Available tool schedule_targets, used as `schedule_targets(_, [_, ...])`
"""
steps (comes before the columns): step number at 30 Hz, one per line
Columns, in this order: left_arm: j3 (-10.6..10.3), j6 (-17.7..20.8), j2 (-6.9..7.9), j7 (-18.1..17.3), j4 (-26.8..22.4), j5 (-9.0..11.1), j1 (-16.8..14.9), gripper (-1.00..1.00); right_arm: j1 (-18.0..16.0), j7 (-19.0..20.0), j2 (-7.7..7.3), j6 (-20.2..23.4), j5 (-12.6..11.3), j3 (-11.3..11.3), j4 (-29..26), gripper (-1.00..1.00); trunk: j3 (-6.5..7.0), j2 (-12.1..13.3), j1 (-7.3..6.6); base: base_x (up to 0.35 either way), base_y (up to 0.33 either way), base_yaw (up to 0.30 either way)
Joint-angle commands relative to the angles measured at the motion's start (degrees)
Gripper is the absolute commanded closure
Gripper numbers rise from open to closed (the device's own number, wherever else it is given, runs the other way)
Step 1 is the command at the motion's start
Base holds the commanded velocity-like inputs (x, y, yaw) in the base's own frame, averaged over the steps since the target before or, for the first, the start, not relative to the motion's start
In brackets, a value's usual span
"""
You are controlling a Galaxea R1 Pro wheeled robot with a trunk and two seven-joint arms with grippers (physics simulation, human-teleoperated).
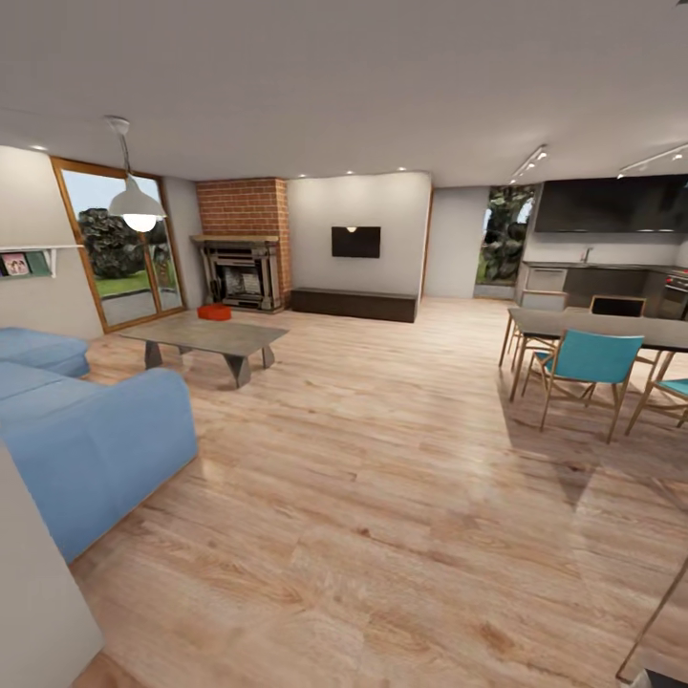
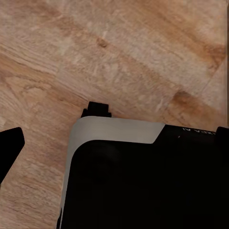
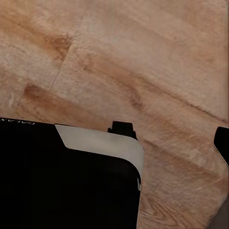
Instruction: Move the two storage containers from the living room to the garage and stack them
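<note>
One orange-red storage container (image 1: 214, 311) sits far off in the living room, low by the far end of the grey coffee table (image 1: 205, 336), in front of the brick fireplace (image 1: 243, 258). A second container cannot be made out. Both wrist views look down at the light wood-plank flooring (image 1: 382, 478) and my dark base. My left gripper (image 2: 116, 138) shows a dark fingertip (image 2: 10, 145) at the picture's edge, spread wide with nothing held. My right gripper (image 3: 114, 143) likewise shows one fingertip (image 3: 222, 143) at the edge and holds nothing.
A blue sectional sofa (image 1: 86, 430) stands close on the left. A dining table (image 1: 602, 330) with teal chairs (image 1: 588, 368) is on the right, the kitchen behind it. Glass doors (image 1: 124, 248) are at the far left. A beige wall corner (image 1: 38, 592) is at my near left.
</note>
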Motion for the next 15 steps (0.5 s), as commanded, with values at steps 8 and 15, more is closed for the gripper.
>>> schedule_targets(8, [-0.12,0.13,0.02,-0.23,-0.01,0.52,0.00,-1.00,-0.05,0.21,0.08,-0.37,-0.59,0.48,0.17,-1.00,-0.07,-0.03,0.03,0.321,0.000,0.000])
schedule_targets(15, [-0.12,0.13,0.02,-0.23,-0.01,0.52,0.00,-1.00,-0.05,0.21,0.02,-0.31,-0.59,0.48,0.17,-1.00,-0.07,-0.03,0.03,0.321,0.000,0.000])
